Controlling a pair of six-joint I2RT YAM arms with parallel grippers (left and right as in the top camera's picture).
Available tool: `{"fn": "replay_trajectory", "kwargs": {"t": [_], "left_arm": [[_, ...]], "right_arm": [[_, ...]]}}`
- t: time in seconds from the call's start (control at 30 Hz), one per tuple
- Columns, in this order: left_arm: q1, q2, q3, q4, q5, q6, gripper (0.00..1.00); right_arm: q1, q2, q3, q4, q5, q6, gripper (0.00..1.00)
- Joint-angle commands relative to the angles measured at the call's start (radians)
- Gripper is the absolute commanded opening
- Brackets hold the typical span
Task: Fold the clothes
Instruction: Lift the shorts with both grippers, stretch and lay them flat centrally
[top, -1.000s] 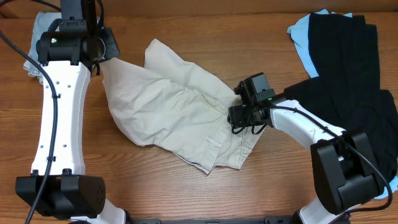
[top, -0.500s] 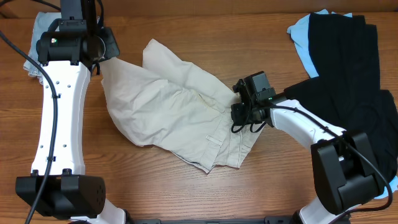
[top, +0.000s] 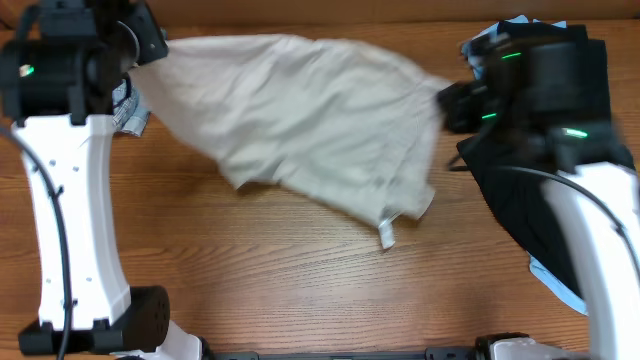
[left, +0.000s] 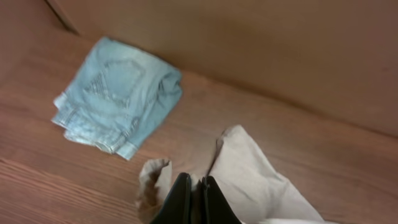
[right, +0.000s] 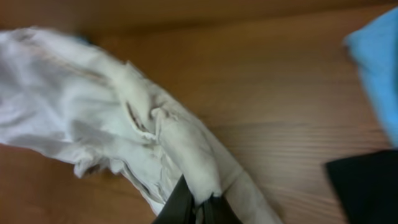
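The khaki shorts (top: 300, 120) hang stretched between the left jaws and right jaws, each pair clamped on a beige edge. Best to hold both grips level and taut, then lower the cloth flat onto the surface (top: 300, 290). Counted: one khaki pair, one denim pair (left: 118, 93) beyond the left jaws, one blue garment (right: 376, 68) and a black pile (right: 367, 183) beside the right jaws, number unclear

Between your left gripper's (left: 191, 200) matt black fingers (left: 177, 202) you have the khaki shorts (left: 261, 180), soft creased cloth. Beyond it lie faded, rough-woven denim shorts (left: 118, 93) on the smooth, faintly glossy wood-grain table (left: 280, 118).
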Motion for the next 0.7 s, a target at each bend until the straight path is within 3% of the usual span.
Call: {"fn": "replay_trajectory", "kwargs": {"t": [0.0,0.33,0.67], "left_arm": [[0.003,-0.082,0.107,-0.024,0.001,0.076,0.04],[0.005,-0.328,0.148,-0.023,-0.086,0.082,0.04],[0.005,-0.505,0.148,-0.06,-0.211,0.082,0.04]], "right_arm": [[-0.092,-0.084,0.18,-0.078,0.007,-0.008,0.04],[-0.158,-0.212,0.563,-0.352,0.007,-0.033,0.04],[-0.158,-0.346,0.65,-0.491,0.015,-0.033,0.04]]}}
